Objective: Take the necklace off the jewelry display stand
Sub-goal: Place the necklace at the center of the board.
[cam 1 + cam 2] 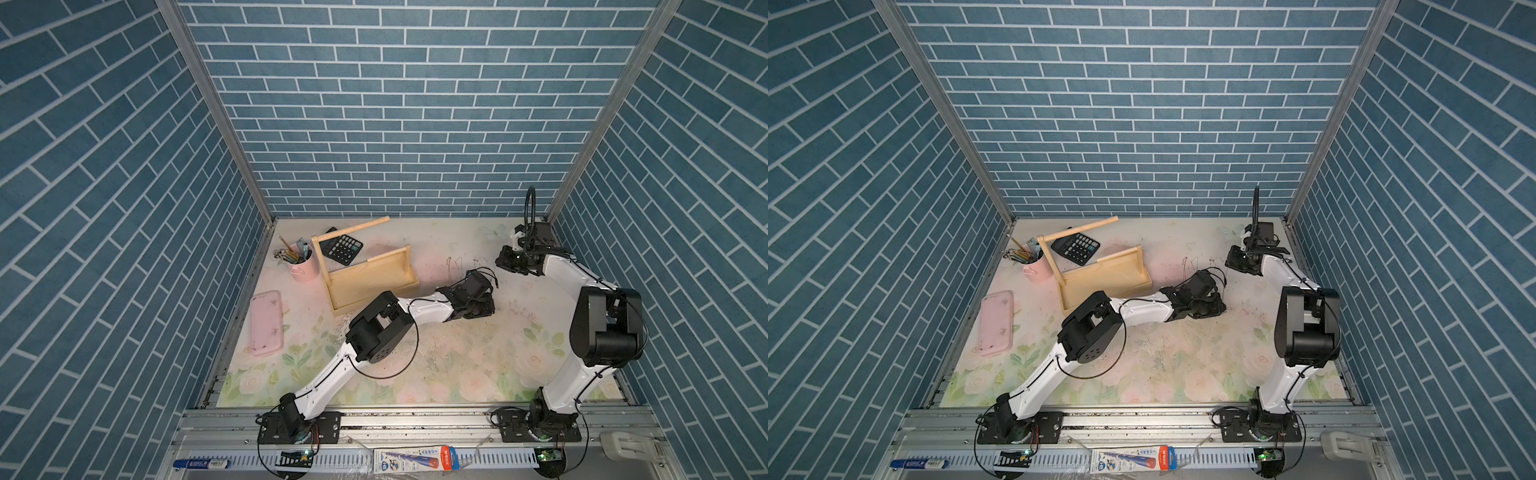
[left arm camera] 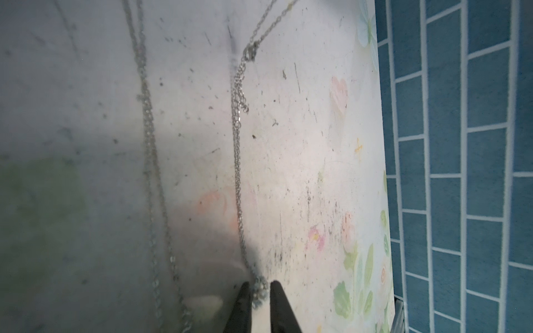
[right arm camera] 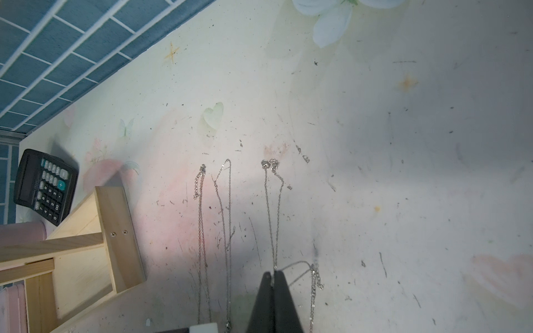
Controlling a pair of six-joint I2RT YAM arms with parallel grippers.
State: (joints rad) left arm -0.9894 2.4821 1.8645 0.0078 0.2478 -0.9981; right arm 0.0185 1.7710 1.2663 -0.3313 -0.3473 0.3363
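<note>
Both top views look down; wrist views skim the table (image 2: pixel 288 144) closely.

White-shelled arms (image 1: pixel 428 309) with bulky black joints (image 1: pixel 376 332), thin black cables (image 1: pixel 417 345) looping alongside, and tapered black fingers (image 2: pixel 279 308).

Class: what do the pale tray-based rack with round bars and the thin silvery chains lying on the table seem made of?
The pale rack: bare light wood, perhaps pine; matte, with visible grain and screw heads. The silvery chains: probably metal, silver-toned and shiny; their tiny links catch the light.
</note>
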